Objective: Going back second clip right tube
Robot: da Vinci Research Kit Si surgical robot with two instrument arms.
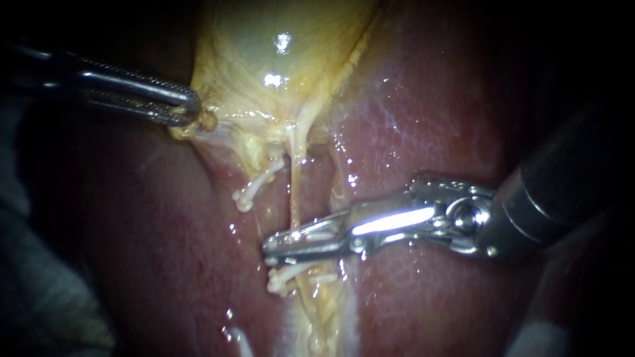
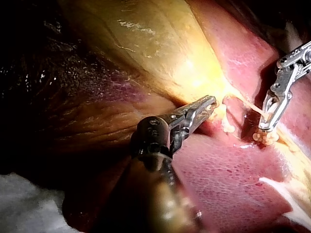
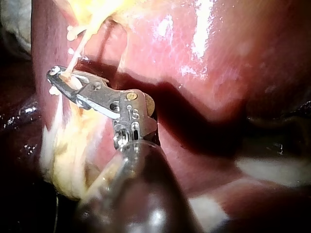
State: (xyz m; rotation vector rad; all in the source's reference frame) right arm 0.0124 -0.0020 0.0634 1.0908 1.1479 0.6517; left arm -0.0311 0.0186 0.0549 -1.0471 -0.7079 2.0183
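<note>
The yellow gallbladder (image 1: 278,53) lies on the red liver (image 1: 430,132). My left instrument (image 1: 188,109) is shut on the gallbladder's lower edge and holds it taut. A thin pale tube (image 1: 293,192) runs down from the gallbladder. My right instrument (image 1: 278,248) reaches across it, jaws slightly open with the tube lying between them. One white clip (image 1: 254,188) sits above the jaws on a neighbouring strand, and more white clips (image 1: 284,281) sit just below the jaws. In the right wrist view the tube (image 3: 77,60) enters the jaws (image 3: 60,77). The left wrist view shows both instruments (image 2: 209,104) (image 2: 268,124).
Yellow fatty tissue (image 1: 317,317) trails down past the lower clips. White gauze (image 2: 29,208) lies beside the liver near my left instrument's shaft. The liver surface is wet and glistening around the tube.
</note>
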